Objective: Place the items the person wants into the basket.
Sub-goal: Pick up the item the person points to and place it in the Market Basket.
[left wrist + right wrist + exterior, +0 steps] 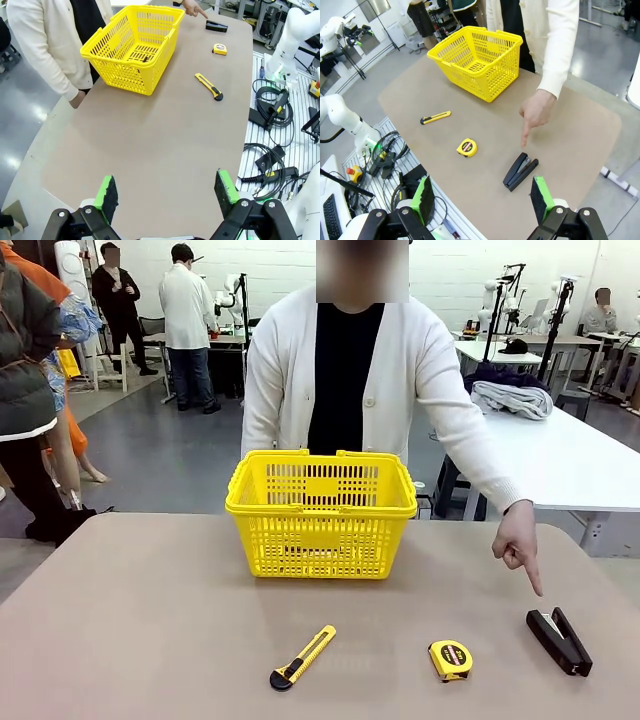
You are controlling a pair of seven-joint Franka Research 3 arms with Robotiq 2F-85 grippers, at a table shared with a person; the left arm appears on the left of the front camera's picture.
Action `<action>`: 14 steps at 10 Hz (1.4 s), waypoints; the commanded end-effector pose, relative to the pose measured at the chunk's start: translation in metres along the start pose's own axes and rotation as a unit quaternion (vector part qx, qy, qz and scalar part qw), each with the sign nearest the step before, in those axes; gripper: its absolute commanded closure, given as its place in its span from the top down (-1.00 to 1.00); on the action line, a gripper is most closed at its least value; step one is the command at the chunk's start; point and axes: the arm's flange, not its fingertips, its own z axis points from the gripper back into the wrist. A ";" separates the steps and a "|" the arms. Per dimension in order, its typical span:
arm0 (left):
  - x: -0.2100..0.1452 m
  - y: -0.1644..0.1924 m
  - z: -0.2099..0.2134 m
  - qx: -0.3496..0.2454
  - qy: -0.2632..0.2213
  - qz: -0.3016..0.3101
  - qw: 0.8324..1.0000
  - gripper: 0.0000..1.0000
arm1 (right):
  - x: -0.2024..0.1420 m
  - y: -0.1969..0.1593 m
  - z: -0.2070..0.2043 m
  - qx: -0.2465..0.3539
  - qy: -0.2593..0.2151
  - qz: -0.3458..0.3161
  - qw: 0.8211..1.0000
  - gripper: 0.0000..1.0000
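Lattice-walled yellow plastic basket (320, 540), slim black stapler (560, 642), smooth tan table (150, 620)

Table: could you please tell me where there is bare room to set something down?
Free: the stretch left of the basket and utility knife. Crowded: the right side, with tape measure, stapler and the person's pointing hand.

Black left gripper (165, 181), green pads (107, 189), white cardigan (285, 370)
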 end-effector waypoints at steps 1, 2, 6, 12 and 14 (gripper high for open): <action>0.000 0.001 0.002 -0.001 -0.004 -0.007 1.000 1.00 | 0.002 -0.001 0.000 0.009 -0.011 0.007 1.000 1.00; 0.000 0.001 0.002 -0.001 -0.004 -0.007 1.000 1.00 | 0.002 -0.001 0.000 0.009 -0.011 0.007 1.000 1.00; 0.000 0.001 0.002 -0.001 -0.004 -0.007 1.000 1.00 | 0.054 0.017 -0.053 -0.099 0.177 -0.072 0.976 1.00; 0.000 0.001 0.002 -0.001 -0.004 -0.007 1.000 1.00 | 0.072 0.017 -0.207 -0.236 0.270 -0.152 0.921 1.00; 0.000 0.001 0.002 -0.001 -0.004 -0.007 1.000 1.00 | 0.046 0.006 -0.234 -0.241 0.296 -0.149 0.912 1.00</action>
